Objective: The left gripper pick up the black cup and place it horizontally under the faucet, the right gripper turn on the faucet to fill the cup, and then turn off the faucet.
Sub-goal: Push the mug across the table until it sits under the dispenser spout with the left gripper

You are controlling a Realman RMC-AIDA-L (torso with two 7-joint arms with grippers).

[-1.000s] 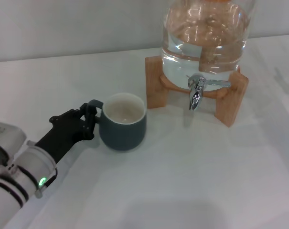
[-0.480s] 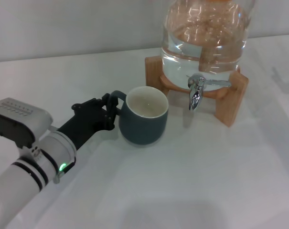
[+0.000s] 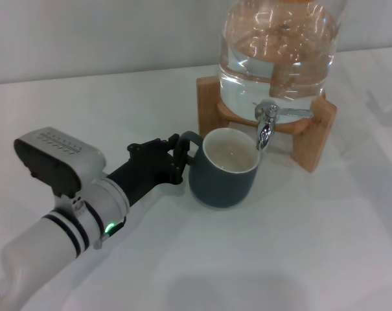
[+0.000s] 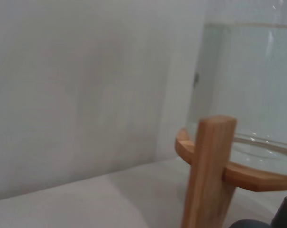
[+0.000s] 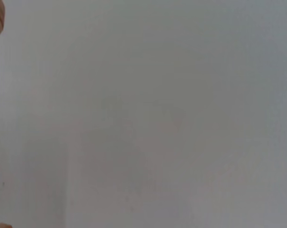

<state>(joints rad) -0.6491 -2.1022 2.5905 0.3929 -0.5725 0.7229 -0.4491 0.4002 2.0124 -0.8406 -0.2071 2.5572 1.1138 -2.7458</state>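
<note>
Bench [image 3: 299, 259]: flat, matte white surface, carrying every item noted below.

Glass jar [image 3: 280, 52]: large, clear, rounded, part filled with water, seated in a wooden stand [image 3: 312, 139] of pale planks near the far right corner of the bench. In the left wrist view one stand leg [image 4: 207, 175] and the curved ring under the jar show close up.

Left end effector [image 3: 173, 159]: black two-finger claw on a white-grey cylindrical arm with black bands and a green light, reaching from the near left corner toward the stand. Its fingers are clamped on the cup's loop handle.

Grey-green cup [image 3: 223, 178]: squat, rounded mug, dark grey-green matte outside, cream-white inside. It stands upright, long axis vertical, mouth facing up, handle pointing toward the left edge of the bench. Its far right rim sits directly below the nozzle.

Faucet [image 3: 268, 123]: small polished chrome spigot at the jar's base, flat lever pointing toward the right edge, nozzle pointing down
</note>
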